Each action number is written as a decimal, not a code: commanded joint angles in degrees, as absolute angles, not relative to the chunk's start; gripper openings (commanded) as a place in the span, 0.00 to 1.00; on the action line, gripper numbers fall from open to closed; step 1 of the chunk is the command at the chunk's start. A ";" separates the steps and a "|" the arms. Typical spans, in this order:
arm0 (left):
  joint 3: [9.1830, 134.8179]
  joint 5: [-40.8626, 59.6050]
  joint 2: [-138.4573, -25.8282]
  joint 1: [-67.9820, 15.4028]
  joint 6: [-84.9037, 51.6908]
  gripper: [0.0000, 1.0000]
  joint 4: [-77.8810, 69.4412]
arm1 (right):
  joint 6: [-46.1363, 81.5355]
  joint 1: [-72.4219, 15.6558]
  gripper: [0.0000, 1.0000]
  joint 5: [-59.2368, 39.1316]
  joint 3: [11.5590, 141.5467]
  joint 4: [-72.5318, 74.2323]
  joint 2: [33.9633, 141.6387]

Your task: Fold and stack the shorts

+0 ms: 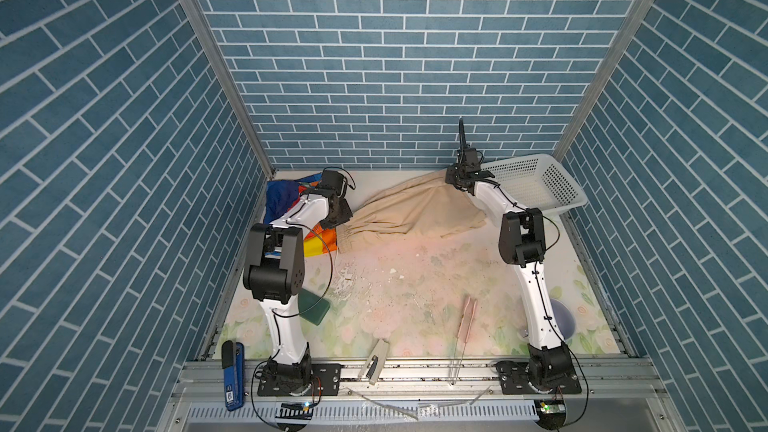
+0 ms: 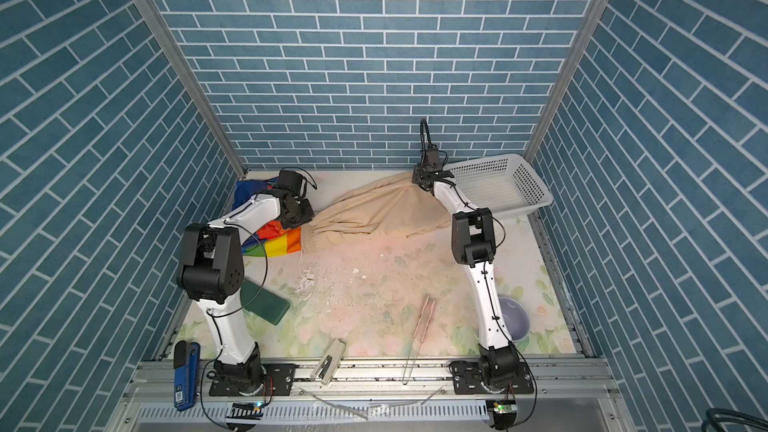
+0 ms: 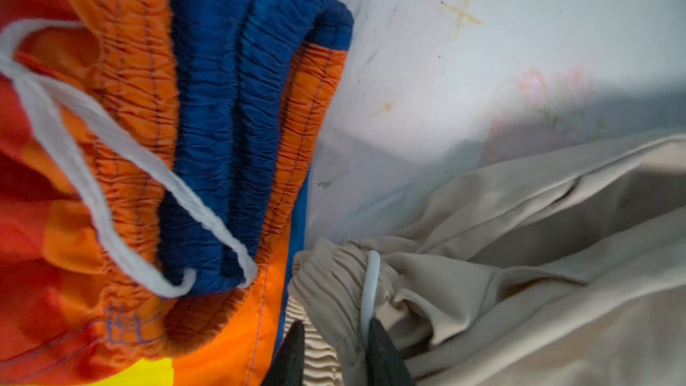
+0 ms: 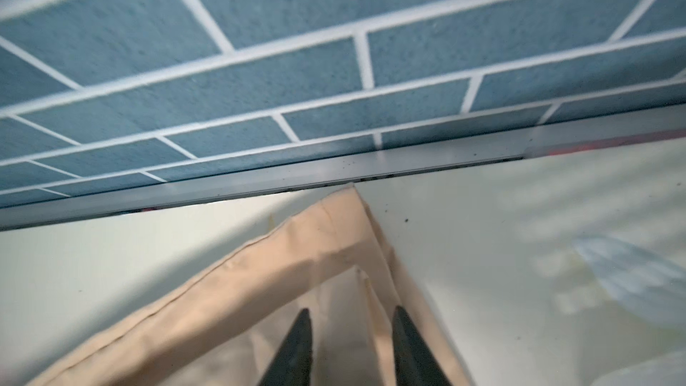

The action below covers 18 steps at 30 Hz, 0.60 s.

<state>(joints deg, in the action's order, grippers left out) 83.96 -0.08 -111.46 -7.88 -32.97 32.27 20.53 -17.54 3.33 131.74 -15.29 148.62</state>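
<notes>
item 1, nearest the arm bases: thin pink-handled tool (image 1: 468, 317) lying on the floral table cover (image 1: 415, 280), well nearer than the white perforated plastic basket (image 1: 559, 184).

item 2: plain beige shorts with gathered waistband (image 1: 407, 209) lie spread on the cover. one hem corner is just beside the basket. the waistband end is well apart from the basket and touches the rainbow-striped shiny shorts (image 2: 280, 243). the striped pair lies crumpled, beyond the beige pair as seen from the basket.

item 3: left gripper (image 3: 336, 350) at the waistband end. jaws narrowly parted, with the gathered band and a white cord (image 3: 371, 280) between them, not visibly squeezed.

item 4, farthest: right gripper (image 4: 350, 347) over the hem corner just beside the basket. jaws narrowly parted, fabric raised between them, not visibly squeezed.
</notes>
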 commanded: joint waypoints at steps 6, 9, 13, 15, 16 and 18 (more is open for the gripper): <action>86.78 -2.42 -107.00 -7.21 -32.76 0.52 36.03 | 18.84 -17.40 0.46 -2.37 134.29 -12.26 145.66; 84.74 -2.78 -102.04 -7.29 -33.04 0.57 36.10 | 18.81 -17.88 0.46 -2.71 131.00 -11.53 141.41; 79.63 -2.90 -94.76 -7.54 -33.72 0.60 35.80 | 18.21 -19.10 0.48 -2.41 123.20 -8.87 134.06; 76.43 -2.45 -91.07 -8.18 -34.12 0.62 35.51 | 17.97 -20.05 0.49 -1.93 117.59 -7.17 129.38; 75.09 -2.22 -90.04 -8.68 -34.31 0.62 35.34 | 17.77 -20.54 0.50 -1.72 115.12 -6.88 127.31; 72.49 -1.77 -88.33 -10.65 -34.32 0.62 35.59 | 17.20 -21.86 0.52 -1.18 108.89 -6.67 122.03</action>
<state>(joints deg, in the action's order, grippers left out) 76.16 -1.93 -88.58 -8.64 -33.91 34.17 19.46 -19.94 -1.48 114.67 -9.67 129.78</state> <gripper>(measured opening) 0.622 0.512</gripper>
